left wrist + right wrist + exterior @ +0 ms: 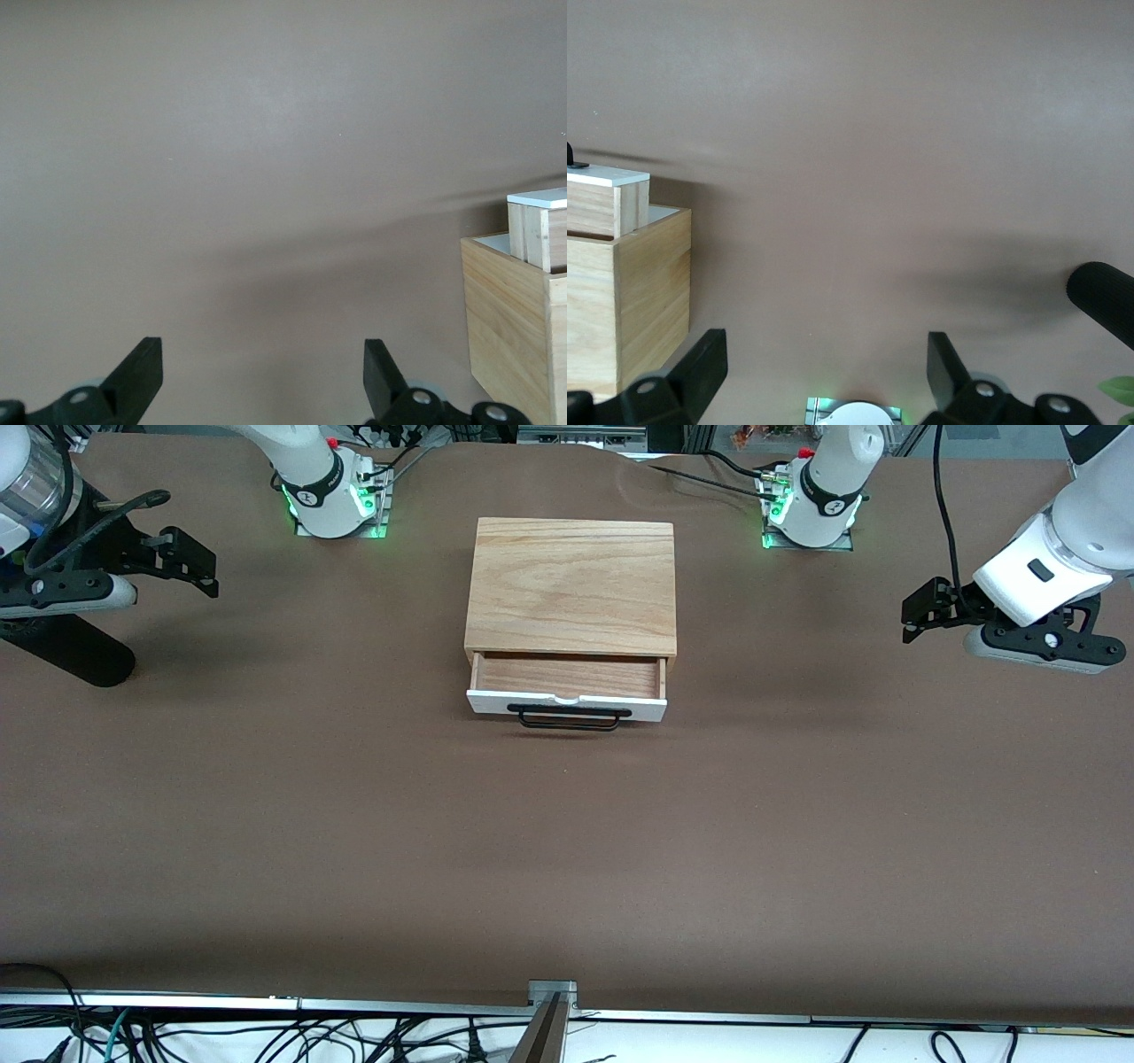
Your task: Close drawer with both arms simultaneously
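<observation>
Nearest you, the drawer [567, 691] sticks partly out of its light-wood box [571, 589] mid-table; your left gripper [921, 611] and right gripper [190, 562] hang spread wide over the table's two ends, well apart from it

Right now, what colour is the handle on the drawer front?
Black: the handle is a thin bar on the drawer's white front, clearest in the front view.

Even overhead light; soft shadows (wrist views hazier)

Both arms wait raised, left tool [921, 611] and right tool [190, 562] each spread wide apart.
</observation>
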You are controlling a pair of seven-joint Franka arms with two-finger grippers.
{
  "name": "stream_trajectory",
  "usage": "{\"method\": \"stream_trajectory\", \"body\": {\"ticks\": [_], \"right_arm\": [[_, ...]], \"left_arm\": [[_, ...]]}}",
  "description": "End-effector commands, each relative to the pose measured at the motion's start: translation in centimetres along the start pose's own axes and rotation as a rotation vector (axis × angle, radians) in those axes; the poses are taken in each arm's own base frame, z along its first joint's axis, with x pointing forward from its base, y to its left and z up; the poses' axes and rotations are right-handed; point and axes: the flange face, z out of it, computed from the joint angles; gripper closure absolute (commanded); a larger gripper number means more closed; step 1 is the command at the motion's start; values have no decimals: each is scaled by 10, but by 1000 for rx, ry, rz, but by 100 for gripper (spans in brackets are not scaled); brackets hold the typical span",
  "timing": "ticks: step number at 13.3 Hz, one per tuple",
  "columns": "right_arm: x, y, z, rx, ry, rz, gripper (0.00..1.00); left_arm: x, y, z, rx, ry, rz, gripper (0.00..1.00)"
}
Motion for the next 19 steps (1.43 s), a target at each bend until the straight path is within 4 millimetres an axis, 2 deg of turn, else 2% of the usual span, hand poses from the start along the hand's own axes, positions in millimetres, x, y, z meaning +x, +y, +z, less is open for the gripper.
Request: {"method": "stream_trajectory", "body": {"ticks": [1,19], "right_arm": [[0,-2,-4,14,-4,-14,0],[1,-2,-1,16,-8,-14,0]], "left_arm": [[-2,0,-6,-1,-5,8,0],[0,2,-7,-8,-2,-1,0]]}}
